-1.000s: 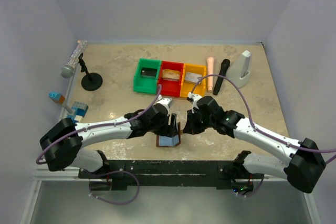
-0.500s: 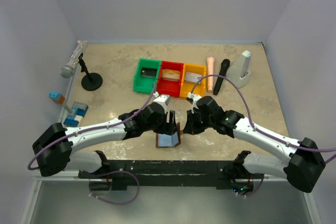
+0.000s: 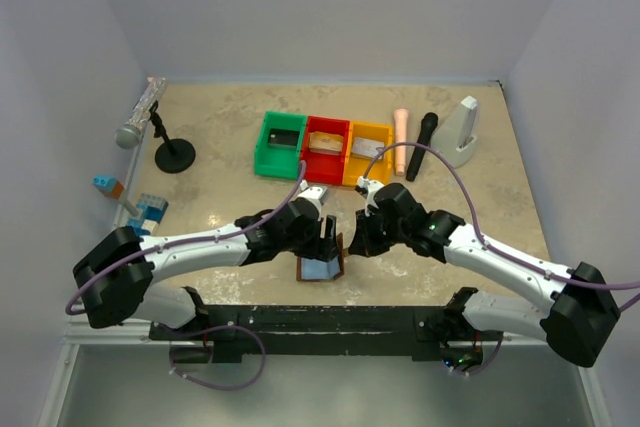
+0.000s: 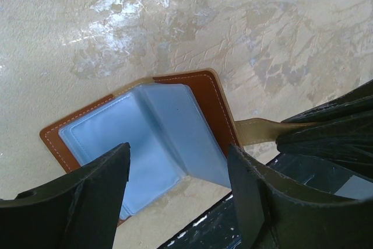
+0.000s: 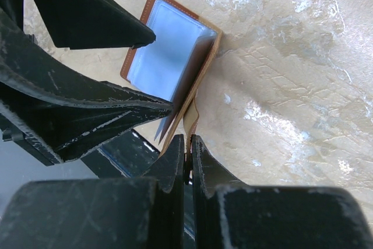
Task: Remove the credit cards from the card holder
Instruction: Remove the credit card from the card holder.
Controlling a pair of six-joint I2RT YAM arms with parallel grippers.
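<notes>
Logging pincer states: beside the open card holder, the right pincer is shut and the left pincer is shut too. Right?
Wrong on the left pincer: the left wrist view shows it open, jaws wide apart over the open card holder. The right pincer is indeed shut.

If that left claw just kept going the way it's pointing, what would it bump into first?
Most likely the card holder. The left gripper, jaws open, points down at its blue lining, and nothing shows in between. How far off it is, the pictures don't tell.
</notes>
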